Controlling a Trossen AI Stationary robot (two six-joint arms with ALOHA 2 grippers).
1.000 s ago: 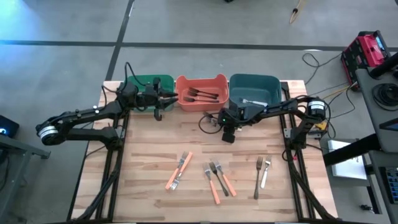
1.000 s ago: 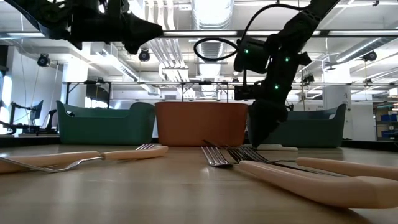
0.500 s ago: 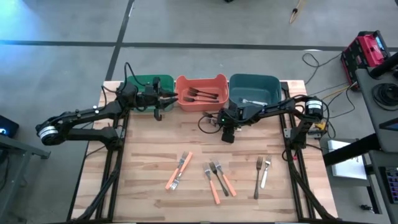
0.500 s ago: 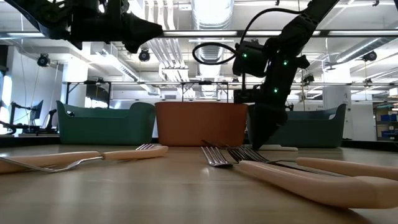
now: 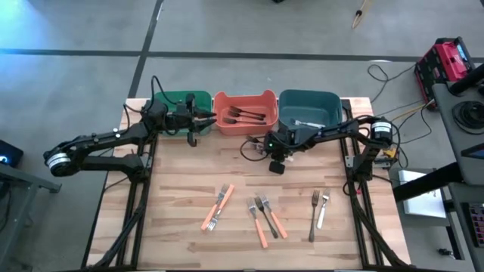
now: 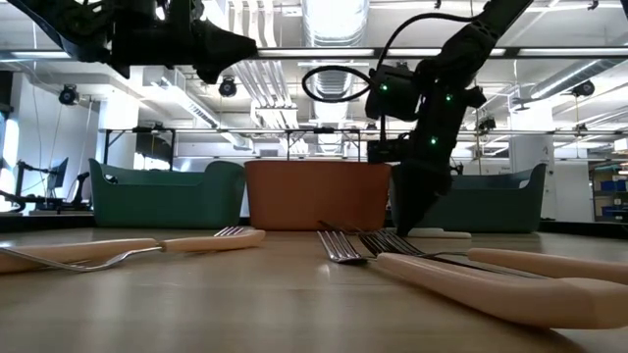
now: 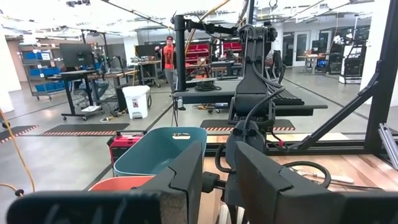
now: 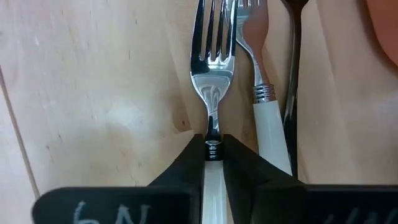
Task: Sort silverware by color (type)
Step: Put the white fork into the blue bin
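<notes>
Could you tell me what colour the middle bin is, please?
The middle bin is orange, clearest in the high view.

Even, bright overhead light fills the room; ceiling strips (image 6: 334, 20) glare white in the low view. There the nearest forks (image 6: 491, 284) are clear. Shadows on the table (image 5: 189, 242) are soft, and a fork (image 8: 211, 56) shows sharp reflections.
</notes>
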